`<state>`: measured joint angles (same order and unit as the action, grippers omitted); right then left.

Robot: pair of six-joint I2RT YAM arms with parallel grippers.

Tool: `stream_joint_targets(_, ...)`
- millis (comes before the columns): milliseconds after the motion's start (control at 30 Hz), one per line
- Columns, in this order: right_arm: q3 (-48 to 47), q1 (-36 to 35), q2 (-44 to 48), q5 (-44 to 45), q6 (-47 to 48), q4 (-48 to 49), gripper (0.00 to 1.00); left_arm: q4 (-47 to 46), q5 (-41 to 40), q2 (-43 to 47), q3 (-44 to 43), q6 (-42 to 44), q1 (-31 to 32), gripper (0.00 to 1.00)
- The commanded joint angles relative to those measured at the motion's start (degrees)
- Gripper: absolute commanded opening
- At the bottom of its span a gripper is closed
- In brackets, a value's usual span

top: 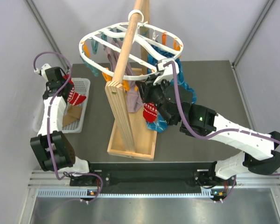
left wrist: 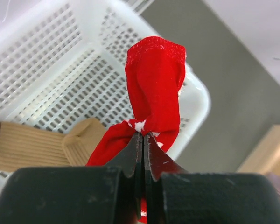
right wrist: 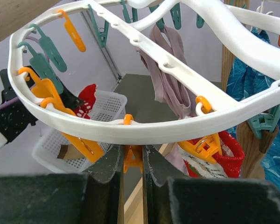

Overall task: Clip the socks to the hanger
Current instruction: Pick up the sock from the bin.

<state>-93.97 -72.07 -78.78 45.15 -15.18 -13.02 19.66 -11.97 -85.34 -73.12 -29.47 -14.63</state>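
Tan sock (left wrist: 28,147) partly off-frame, left

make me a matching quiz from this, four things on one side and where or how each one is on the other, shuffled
1 red sock above the basket
2 tan sock
3 mauve sock
4 right claw

a lying in that basket
b hanging from the hanger
c pinched in the left claw
d shut on an orange peg

Pairs: 1-c, 2-a, 3-b, 4-d
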Motion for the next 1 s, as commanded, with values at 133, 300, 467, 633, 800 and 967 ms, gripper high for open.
stream_joint_targets(133,2.2,0.9,2.9,0.9,0.1,-1.0,0.0,-7.5,9.0,6.0,0.6,3.5,-2.0,0.0)
stream_joint_targets(300,3.2,0.9,3.8,0.7,-0.1,-1.0,0.0,-4.6,8.6,5.6,1.5,4.6,-2.4,0.0)
stream_joint_targets(467,3.4,0.9,4.3,0.2,0.5,-1.0,0.0,-1.6,8.2,-0.7,1.6,7.0,-3.3,0.01)
stream_joint_targets(633,2.3,0.9,4.2,0.1,1.1,-1.0,0.0,7.0,8.9,-10.3,-3.4,7.3,-3.7,0.2)
stream_joint_targets(800,2.1,0.9,3.0,-0.3,0.9,-1.2,0.0,5.0,1.2,-7.5,-0.9,4.9,-3.6,0.5)
stream_joint_targets(967,1.3,0.9,1.4,-0.1,0.9,-2.5,0.0,0.7,-2.5,-5.9,-1.8,3.4,-3.6,0.62)
